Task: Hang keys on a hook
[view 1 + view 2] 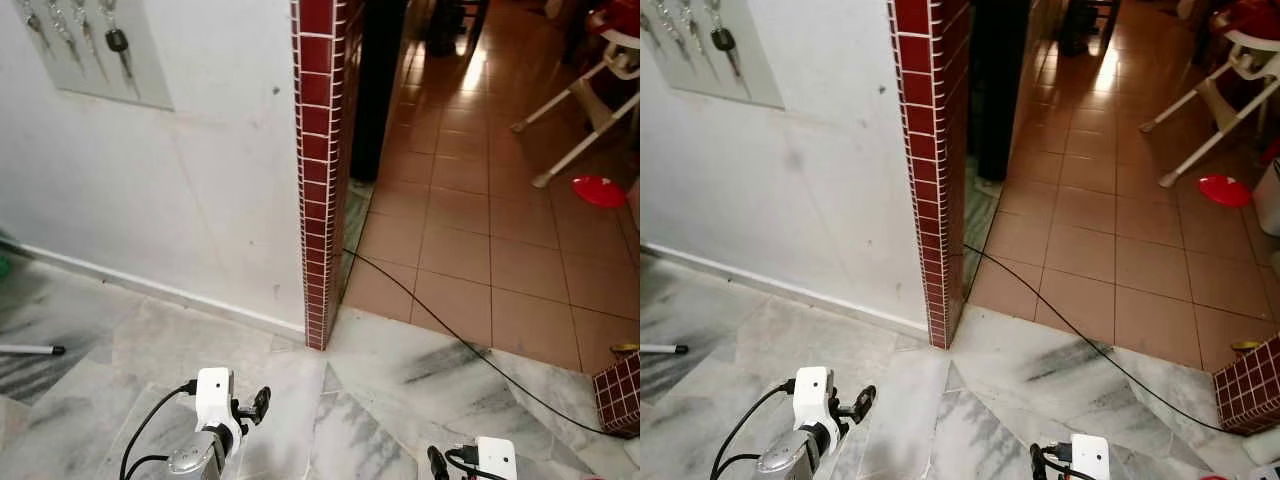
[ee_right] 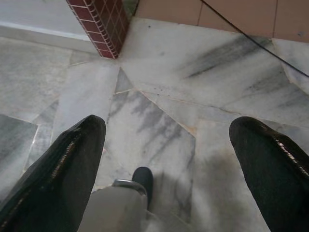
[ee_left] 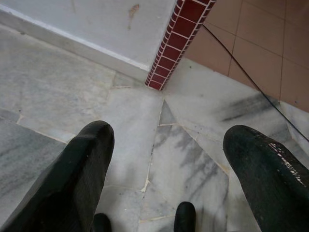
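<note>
My left gripper (image 3: 164,159) hangs low over the marble floor (image 1: 400,400), fingers spread wide, nothing between them. My right gripper (image 2: 166,159) is likewise — wide apart, empty, over the same pale slabs. At 12 o'clock from both stands the red tiled pillar (image 1: 322,170). A black cable (image 1: 440,325) runs across the terracotta floor toward 2 o'clock. The keys (image 1: 118,45) hang on the grey wall board (image 1: 140,85) at 10 o'clock, well apart from me.

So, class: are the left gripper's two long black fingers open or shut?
Open: in the left wrist view the left gripper has its fingers spread wide, with bare grey marble floor between them.
</note>
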{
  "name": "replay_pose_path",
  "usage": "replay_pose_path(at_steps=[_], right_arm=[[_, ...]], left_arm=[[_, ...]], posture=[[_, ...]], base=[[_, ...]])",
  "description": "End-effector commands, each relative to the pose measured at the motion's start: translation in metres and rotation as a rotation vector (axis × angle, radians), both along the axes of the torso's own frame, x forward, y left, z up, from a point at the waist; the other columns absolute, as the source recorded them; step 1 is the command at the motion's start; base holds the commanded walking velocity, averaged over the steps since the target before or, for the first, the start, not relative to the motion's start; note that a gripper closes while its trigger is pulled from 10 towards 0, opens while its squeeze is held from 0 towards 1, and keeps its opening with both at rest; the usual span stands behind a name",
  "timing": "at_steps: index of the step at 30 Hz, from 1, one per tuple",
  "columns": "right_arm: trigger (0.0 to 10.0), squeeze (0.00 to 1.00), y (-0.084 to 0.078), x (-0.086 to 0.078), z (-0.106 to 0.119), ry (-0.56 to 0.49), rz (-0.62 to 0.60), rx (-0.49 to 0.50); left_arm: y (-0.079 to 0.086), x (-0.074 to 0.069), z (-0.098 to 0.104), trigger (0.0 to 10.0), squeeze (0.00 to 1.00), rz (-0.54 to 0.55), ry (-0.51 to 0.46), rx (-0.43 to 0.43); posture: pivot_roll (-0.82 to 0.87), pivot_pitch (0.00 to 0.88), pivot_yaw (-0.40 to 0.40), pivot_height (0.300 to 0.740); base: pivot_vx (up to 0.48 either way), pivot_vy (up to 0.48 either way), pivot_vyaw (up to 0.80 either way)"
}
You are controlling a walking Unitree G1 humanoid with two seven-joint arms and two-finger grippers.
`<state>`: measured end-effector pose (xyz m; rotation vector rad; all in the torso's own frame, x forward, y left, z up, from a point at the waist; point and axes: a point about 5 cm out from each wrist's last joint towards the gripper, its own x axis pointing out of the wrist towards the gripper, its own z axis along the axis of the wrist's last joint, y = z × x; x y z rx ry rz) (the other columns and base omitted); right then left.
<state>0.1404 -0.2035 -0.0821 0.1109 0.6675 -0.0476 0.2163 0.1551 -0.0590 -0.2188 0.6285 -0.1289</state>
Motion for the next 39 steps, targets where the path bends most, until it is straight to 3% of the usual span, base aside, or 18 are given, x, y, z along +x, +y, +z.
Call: replay_pose_path(at_steps=[1, 26, 39], right_arm=[[10.0, 0.00, -0.0003, -0.0023, -0.0011, 0.012, -0.001, 0.001], [10.0, 0.00, -0.0017, -0.0018, -0.0007, 0.010, -0.006, 0.001], [10.0, 0.00, -0.0017, -0.0012, -0.0006, 0.009, -0.011, 0.002]], left_arm=[[0.0040, -0.0021, -0.0016, 10.0, 0.00, 0.015, 0.016, 0.003], [0.0051, -0.0024, -0.0023, 10.0, 0.00, 0.030, 0.027, 0.000], [0.0055, -0.0018, -0.0020, 10.0, 0.00, 0.031, 0.026, 0.007]], posture=[[-0.07, 0.035, 0.004, 0.740], [-0.07, 0.048, 0.001, 0.740], [-0.07, 0.050, 0.002, 0.740]], base=[[0.000, 0.000, 0.00], [0.000, 0.058, 0.00], [0.000, 0.323, 0.00]])
